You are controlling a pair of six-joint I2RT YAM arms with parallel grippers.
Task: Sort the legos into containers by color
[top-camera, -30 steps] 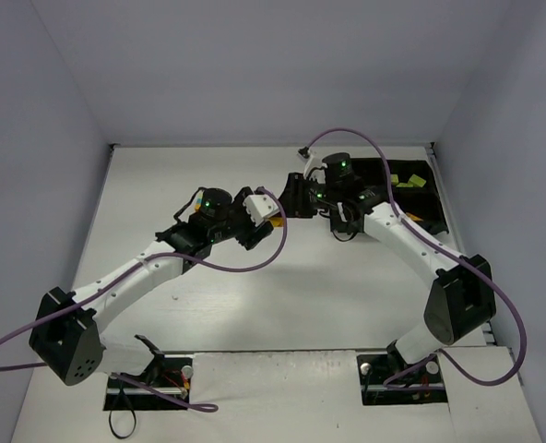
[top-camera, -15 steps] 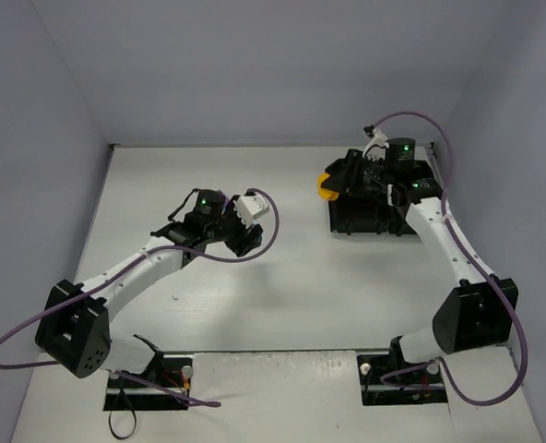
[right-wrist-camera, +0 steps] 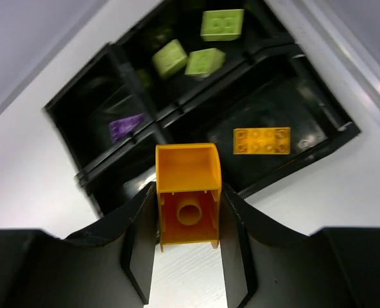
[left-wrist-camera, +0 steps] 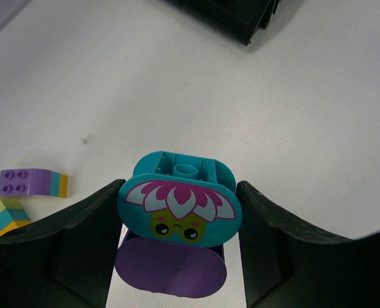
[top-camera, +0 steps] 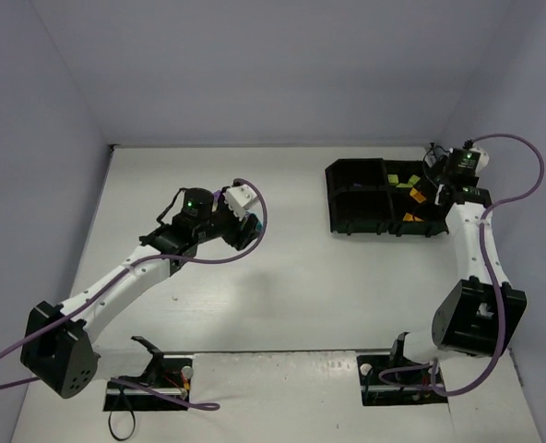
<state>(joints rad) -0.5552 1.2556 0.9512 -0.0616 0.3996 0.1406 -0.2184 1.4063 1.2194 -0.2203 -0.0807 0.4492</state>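
Right gripper [right-wrist-camera: 187,218], clamped on an orange brick [right-wrist-camera: 187,168], has swung rightward across the black tray [top-camera: 334,198]; left gripper [left-wrist-camera: 180,192] still clamps a cyan oval brick [left-wrist-camera: 177,171].

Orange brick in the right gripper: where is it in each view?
Top external: orange brick, right of centre, over the black tray's right half.
Left wrist: not in it.
Right wrist: lower centre, in the right gripper.
Shared landmark: the black tray, in all three views.

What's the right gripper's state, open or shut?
Shut on the orange brick: right wrist view shows it clamped between both fingers, above the tray.
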